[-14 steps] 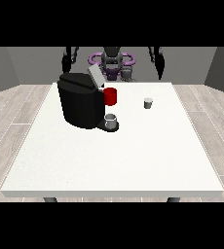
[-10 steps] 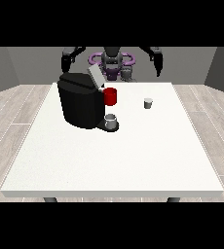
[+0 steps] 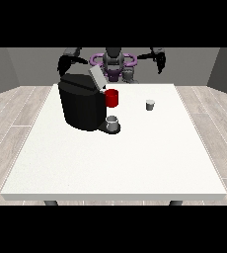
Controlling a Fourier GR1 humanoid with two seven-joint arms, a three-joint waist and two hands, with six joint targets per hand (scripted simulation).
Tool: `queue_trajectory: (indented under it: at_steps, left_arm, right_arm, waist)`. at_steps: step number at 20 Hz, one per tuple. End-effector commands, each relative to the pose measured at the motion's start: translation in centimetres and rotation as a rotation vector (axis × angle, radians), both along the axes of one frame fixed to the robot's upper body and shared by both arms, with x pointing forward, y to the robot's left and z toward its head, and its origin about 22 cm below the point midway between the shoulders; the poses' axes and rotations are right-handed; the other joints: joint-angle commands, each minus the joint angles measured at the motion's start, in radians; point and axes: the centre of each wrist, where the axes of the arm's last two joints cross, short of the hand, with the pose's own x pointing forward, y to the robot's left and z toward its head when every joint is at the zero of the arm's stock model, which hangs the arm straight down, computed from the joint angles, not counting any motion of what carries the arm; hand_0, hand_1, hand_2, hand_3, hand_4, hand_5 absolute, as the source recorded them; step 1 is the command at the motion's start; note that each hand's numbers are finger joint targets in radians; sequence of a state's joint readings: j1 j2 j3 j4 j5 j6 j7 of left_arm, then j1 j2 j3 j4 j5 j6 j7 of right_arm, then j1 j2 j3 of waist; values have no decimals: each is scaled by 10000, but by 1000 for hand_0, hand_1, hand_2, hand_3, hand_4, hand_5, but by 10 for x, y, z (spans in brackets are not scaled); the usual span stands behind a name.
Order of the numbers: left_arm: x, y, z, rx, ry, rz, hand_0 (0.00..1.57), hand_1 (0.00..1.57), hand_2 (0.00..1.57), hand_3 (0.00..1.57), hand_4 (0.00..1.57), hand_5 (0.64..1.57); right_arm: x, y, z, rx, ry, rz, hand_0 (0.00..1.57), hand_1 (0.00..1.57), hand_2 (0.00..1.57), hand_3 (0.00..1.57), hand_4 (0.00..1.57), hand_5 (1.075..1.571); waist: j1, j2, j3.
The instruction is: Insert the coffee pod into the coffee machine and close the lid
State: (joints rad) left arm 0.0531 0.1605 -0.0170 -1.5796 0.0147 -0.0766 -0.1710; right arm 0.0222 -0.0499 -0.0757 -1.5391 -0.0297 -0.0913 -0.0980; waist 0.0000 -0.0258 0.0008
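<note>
Item: coffee machine [image 3: 82,105]. Black, bulky, standing on the table [image 3: 110,163] toward the side of the view's left, near my edge. Its grey lid [image 3: 96,78] is tilted up and open, which I judge leaves the slot ready to take a pod. A red part [image 3: 112,98] juts from its front; a small grey cup [image 3: 113,122] sits below on the machine's tray, placed to catch what pours.

Item: coffee pod [image 3: 150,105]. Small, grey, upright on the bare table, well apart from the machine, toward the view's right. Nothing touches it. It stands in open space, so I judge it can be approached from above without knocking anything.

Item: my hand at the view's right [image 3: 160,63]. Raised off the table, beyond its far edge, hanging downward from a lifted arm. It holds nothing; whether my fingers are curled or straight I cannot tell. It is the nearer of my two hands to the pod, so I judge it the one suited to the pickup.

Item: my hand at the view's left [image 3: 62,65]. Raised behind the machine, partly hidden by it. Finger state: cannot tell. Its place near the lid suits the closing step.

Status: pod not yet picked up; lid not yet closed.
</note>
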Motion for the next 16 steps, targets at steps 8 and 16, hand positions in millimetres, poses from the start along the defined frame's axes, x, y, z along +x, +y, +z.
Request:
queue_trajectory:
  at_steps: [8, 16]
  left_arm:
    - [65, 52, 39, 1758, 645, 693, 0, 0, 0, 0, 0, 1571]
    - [93, 61, 28, 2236, 1342, 679, 0, 0, 0, 0, 0, 1571]
  right_arm:
    - [17, 33, 20, 273, -1176, 872, 0, 0, 0, 0, 186, 1571]
    - [34, 37, 27, 341, -1139, 1002, 0, 0, 0, 0, 259, 1571]
  waist:
    - [-1177, 1159, -8]
    - [-1194, 1764, -10]
